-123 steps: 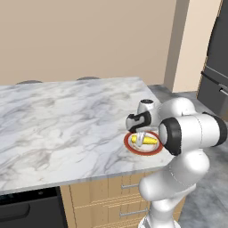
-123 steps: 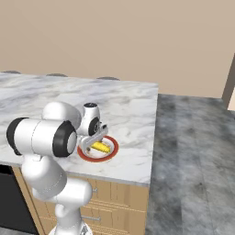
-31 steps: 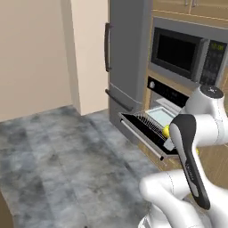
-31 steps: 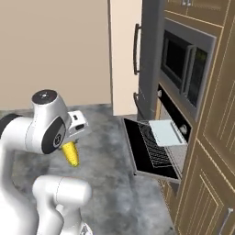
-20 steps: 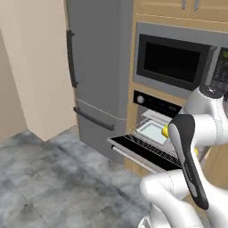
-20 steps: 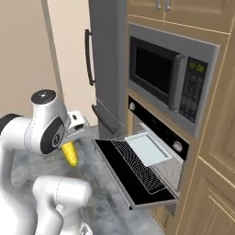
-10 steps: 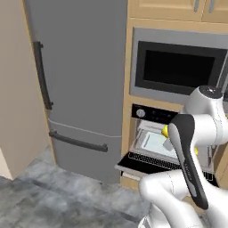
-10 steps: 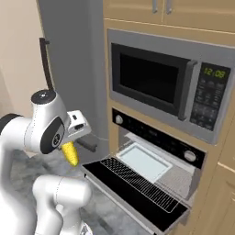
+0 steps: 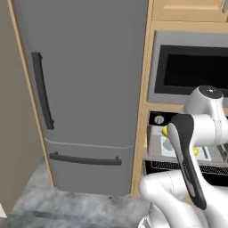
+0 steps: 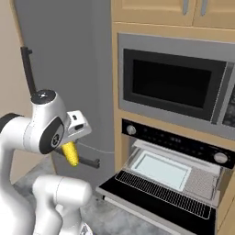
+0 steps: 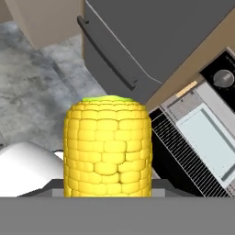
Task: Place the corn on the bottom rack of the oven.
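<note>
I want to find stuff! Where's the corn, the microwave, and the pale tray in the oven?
corn point(image 11: 108, 147): hand view, middle of the kernels.
microwave point(image 10: 172, 87): right base view, dark door window.
pale tray point(image 10: 161, 169): right base view, flat centre.

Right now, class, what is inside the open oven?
In the oven a pale rectangular tray lies on a grey wire rack. Anything lower in the cavity is hidden beneath them. The corn is outside, held in the gripper.
</note>
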